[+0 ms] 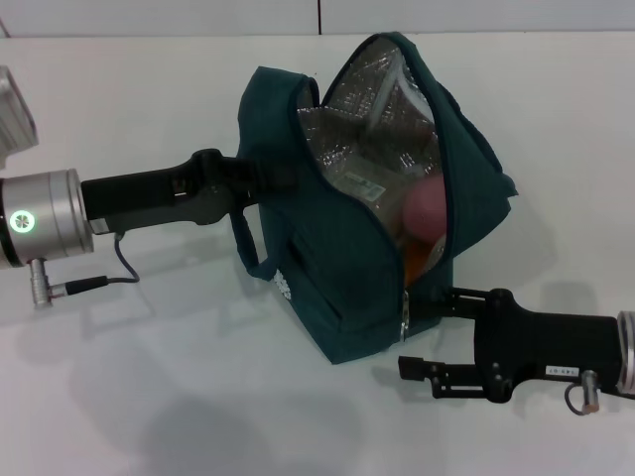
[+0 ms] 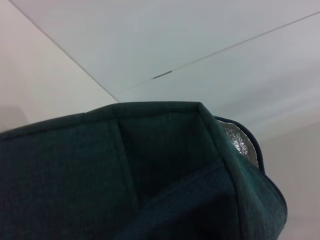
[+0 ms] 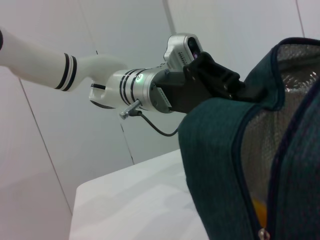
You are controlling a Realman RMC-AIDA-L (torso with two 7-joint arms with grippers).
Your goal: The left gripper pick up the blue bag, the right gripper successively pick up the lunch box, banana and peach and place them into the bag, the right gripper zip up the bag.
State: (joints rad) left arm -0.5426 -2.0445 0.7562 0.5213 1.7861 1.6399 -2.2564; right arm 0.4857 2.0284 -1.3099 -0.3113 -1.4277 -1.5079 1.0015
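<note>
The blue bag (image 1: 347,288) stands open on the white table, its silver lining showing. Inside I see the lunch box (image 1: 369,178) with its small label, the pink peach (image 1: 427,210) and an orange bit of the banana (image 1: 417,260). My left gripper (image 1: 283,178) is shut on the bag's upper rim on the left side; the right wrist view shows the left gripper (image 3: 220,82) clamped on the bag (image 3: 225,165). My right gripper (image 1: 409,335) is open, low at the bag's front corner, beside the zipper pull (image 1: 405,325). In the left wrist view, bag fabric (image 2: 125,180) fills the lower half of the frame.
The white table (image 1: 149,397) spreads all around the bag. A grey cable (image 1: 109,273) hangs from my left wrist over the table. A wall stands behind the table's far edge.
</note>
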